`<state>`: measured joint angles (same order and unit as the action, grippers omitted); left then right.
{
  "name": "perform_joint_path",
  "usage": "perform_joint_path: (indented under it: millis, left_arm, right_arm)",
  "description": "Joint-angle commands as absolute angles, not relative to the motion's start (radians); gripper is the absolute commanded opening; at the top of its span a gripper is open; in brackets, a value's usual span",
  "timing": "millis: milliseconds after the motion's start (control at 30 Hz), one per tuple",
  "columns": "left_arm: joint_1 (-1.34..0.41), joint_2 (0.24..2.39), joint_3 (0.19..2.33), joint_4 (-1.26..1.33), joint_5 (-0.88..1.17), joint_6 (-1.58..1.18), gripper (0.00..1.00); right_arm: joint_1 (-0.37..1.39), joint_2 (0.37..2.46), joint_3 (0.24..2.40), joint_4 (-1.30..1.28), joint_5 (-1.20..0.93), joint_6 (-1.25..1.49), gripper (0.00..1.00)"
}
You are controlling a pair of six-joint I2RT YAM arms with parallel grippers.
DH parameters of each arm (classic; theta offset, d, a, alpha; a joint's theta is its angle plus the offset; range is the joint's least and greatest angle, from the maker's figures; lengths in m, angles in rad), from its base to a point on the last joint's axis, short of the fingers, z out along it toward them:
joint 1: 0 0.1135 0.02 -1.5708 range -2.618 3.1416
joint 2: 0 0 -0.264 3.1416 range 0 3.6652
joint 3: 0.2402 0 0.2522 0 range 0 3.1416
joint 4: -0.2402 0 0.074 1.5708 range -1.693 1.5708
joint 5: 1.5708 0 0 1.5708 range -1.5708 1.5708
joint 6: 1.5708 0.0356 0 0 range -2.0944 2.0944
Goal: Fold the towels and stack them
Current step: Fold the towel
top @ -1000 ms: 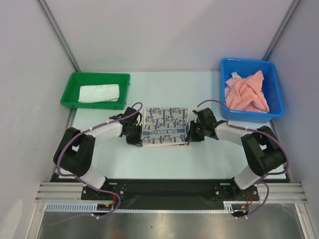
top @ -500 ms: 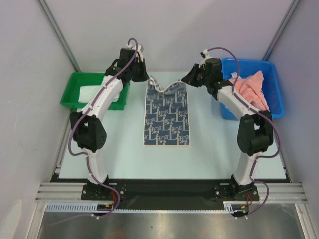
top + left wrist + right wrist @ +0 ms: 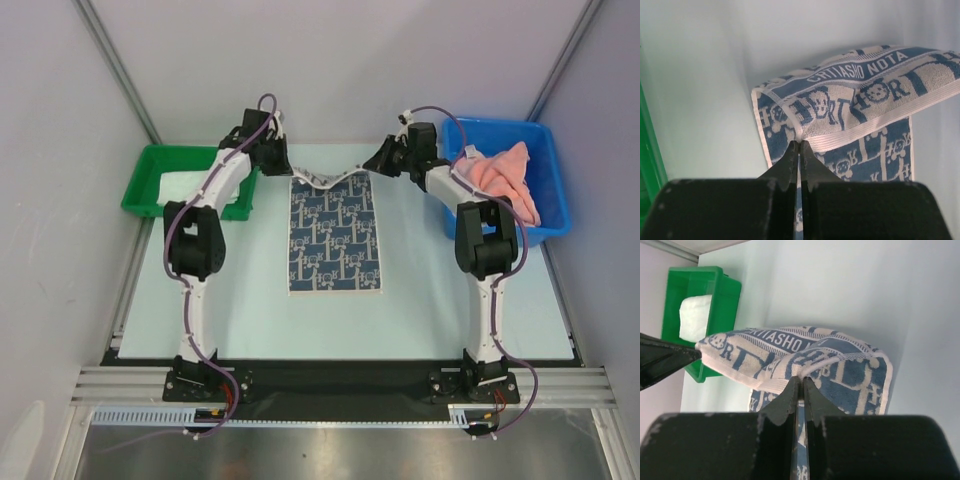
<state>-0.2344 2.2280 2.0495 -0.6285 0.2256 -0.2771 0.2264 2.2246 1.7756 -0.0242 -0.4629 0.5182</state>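
A blue-and-white patterned towel [image 3: 336, 235] lies lengthwise on the table, its far edge lifted and sagging between the two grippers. My left gripper [image 3: 288, 167] is shut on the far-left corner of this towel [image 3: 840, 100]; its jaws pinch the white hem [image 3: 800, 142]. My right gripper [image 3: 372, 163] is shut on the far-right corner of the towel [image 3: 805, 360], the hem nipped at its tips [image 3: 801, 377]. A folded white towel [image 3: 180, 183] rests in the green bin [image 3: 140, 185]. Crumpled salmon-pink towels [image 3: 495, 175] fill the blue bin [image 3: 550, 170].
The green bin [image 3: 695, 315] with the white towel [image 3: 692, 315] stands at the table's far left, the blue bin at the far right. Both arms reach far out over the table. White enclosure walls close in behind and on both sides.
The towel was folded in half near the arms a second ago. Both grippers carried its top layer to the far side, unfolding it; in the last half second they sank lower at the far edge.
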Motion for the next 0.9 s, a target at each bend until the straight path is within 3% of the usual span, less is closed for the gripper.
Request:
perform_joint_path:
  millis: [0, 200, 500, 867]
  left_arm:
    - [-0.236, 2.18, 2.028, -0.693, 0.271, -0.249, 0.01]
    - [-0.241, 2.042, 1.771, -0.746, 0.282, -0.256, 0.0]
    - [-0.271, 1.78, 1.329, -0.609, 0.348, -0.299, 0.0]
    - [-0.342, 1.632, 1.057, -0.551, 0.301, -0.337, 0.0]
  right_arm:
    - [0.225, 2.168, 1.784, -0.122, -0.474, 0.482, 0.0]
    - [0.221, 2.06, 1.62, -0.372, -0.457, 0.425, 0.0]
    - [0.276, 1.833, 1.266, -0.38, -0.428, 0.388, 0.0]
    - [0.314, 1.666, 1.046, -0.362, -0.399, 0.379, 0.0]
